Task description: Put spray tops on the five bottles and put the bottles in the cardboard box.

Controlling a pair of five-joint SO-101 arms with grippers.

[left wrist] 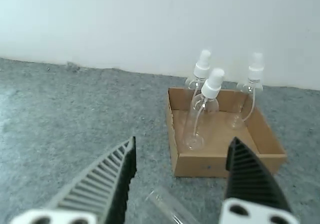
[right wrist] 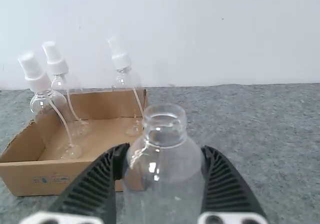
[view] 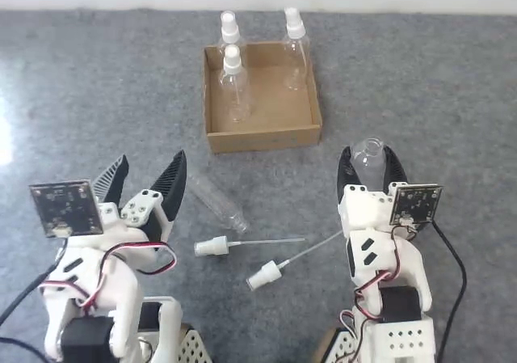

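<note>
My right gripper [view: 370, 165] is shut on an upright clear bottle [view: 369, 153] with no top, right of the cardboard box; its open neck [right wrist: 164, 118] rises between the black fingers [right wrist: 220, 179]. My left gripper [view: 144, 181] stands open above the carpet, just left of a topless bottle [view: 216, 202] lying on its side. Two loose spray tops [view: 214, 246] [view: 265, 276] with long tubes lie between the arms. The cardboard box [view: 262, 137] holds three upright bottles with spray tops [view: 233, 84] [view: 296, 46] [view: 229, 27]; the left wrist view shows them too [left wrist: 205, 104].
Grey carpet covers the table. A white wall [left wrist: 150, 19] runs along the far edge behind the box. Open carpet lies left and right of the box.
</note>
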